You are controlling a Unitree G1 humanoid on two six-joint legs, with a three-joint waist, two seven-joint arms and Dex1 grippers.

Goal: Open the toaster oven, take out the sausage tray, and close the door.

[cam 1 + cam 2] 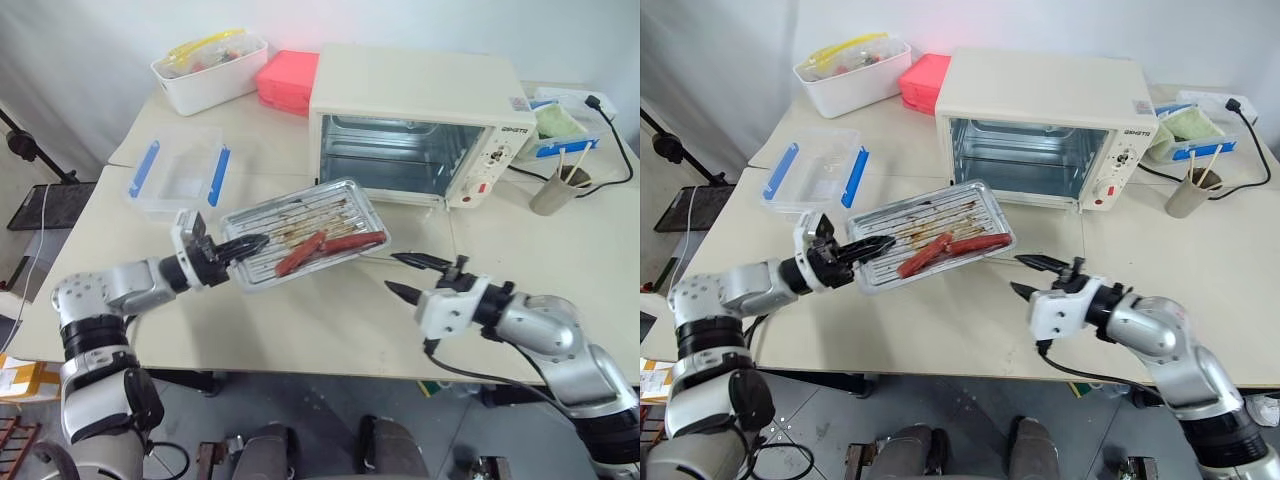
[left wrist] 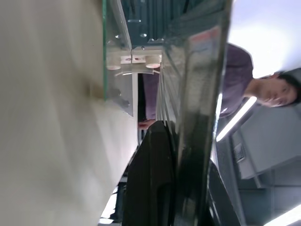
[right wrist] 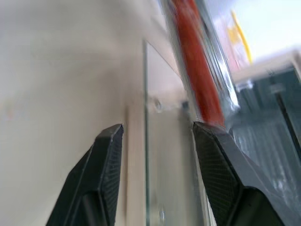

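Left eye view: we see our left gripper (image 1: 243, 245) clamped on the shallow shiny metal sausage tray (image 1: 305, 232), held above the table before the cream-white toaster oven (image 1: 415, 125); our right gripper (image 1: 412, 275), jaws apart, sits just right of the tray.

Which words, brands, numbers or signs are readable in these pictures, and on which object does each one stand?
Small dark brand word at the top of the toaster oven control panel: too small to read.
Markings around the oven's knobs: too small to read.
Sticker on the oven's top, near its right front corner: too small to read.
No other text is visible.
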